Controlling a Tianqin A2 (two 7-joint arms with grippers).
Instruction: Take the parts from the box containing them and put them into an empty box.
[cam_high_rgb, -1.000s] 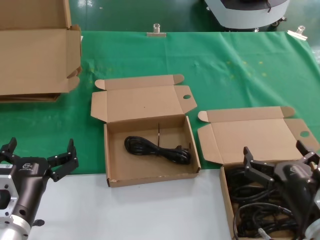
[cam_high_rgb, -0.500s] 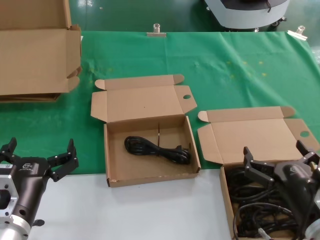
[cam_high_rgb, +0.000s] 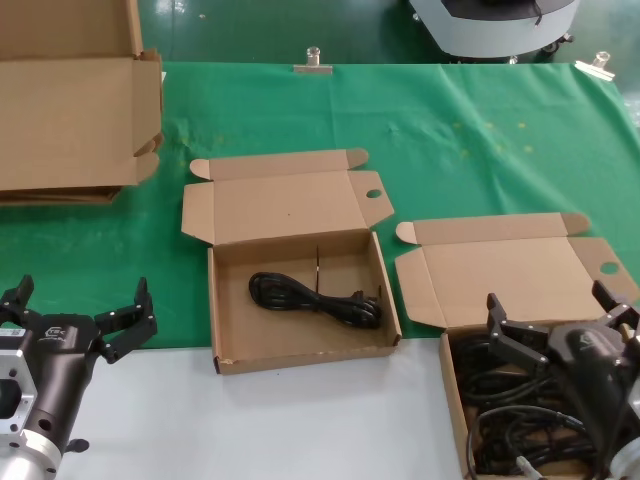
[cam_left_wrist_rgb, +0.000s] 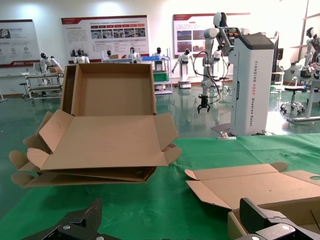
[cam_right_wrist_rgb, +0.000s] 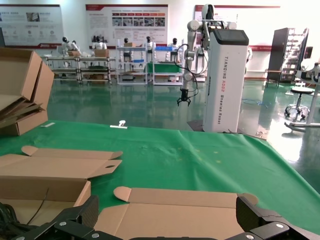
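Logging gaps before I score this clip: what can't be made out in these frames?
- Right box: head view's lower and right edges cut it off, and the open right gripper covers part of its cables, so their count is unclear.
- Centre box: its one cable shows, but not its plug ends.
- Left gripper: open, idle near the table's front; wrist view shows only its fingertips.

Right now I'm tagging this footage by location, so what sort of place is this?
Probably a robotics lab or showroom hall: humanoid robots stand along the far wall under display posters, and the green-covered table holds brown mailer boxes.
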